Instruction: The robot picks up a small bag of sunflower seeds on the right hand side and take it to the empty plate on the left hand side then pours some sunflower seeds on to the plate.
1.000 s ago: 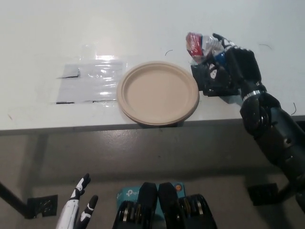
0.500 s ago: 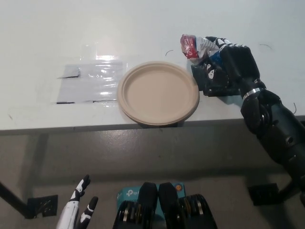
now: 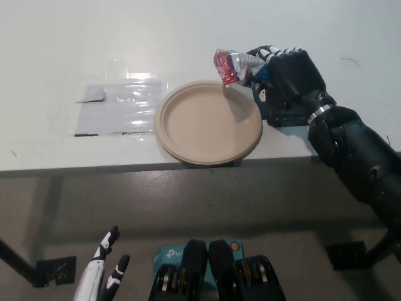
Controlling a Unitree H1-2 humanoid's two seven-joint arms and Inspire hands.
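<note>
Over the upper right rim of the plate (image 3: 208, 122), the black right hand (image 3: 283, 81) grips the small bag of sunflower seeds (image 3: 233, 65), its fingers wrapped around the bag's right portion. The bag's red end points left and projects just past the plate's edge, casting a faint shadow on the plate's inner surface. Compared with half a second earlier, hand and bag have shifted leftward; the bag then lay beside the plate, clear of its rim. The plate itself, tan and round, stays at the near edge of the white worktop (image 3: 188, 31), with no seeds visible on it. A clear plastic sheet (image 3: 118, 108) lies flat to the plate's left, unchanged. At the lower left, below the worktop's edge, the white left hand (image 3: 103, 273) hangs idle with its fingers spread, holding nothing.
</note>
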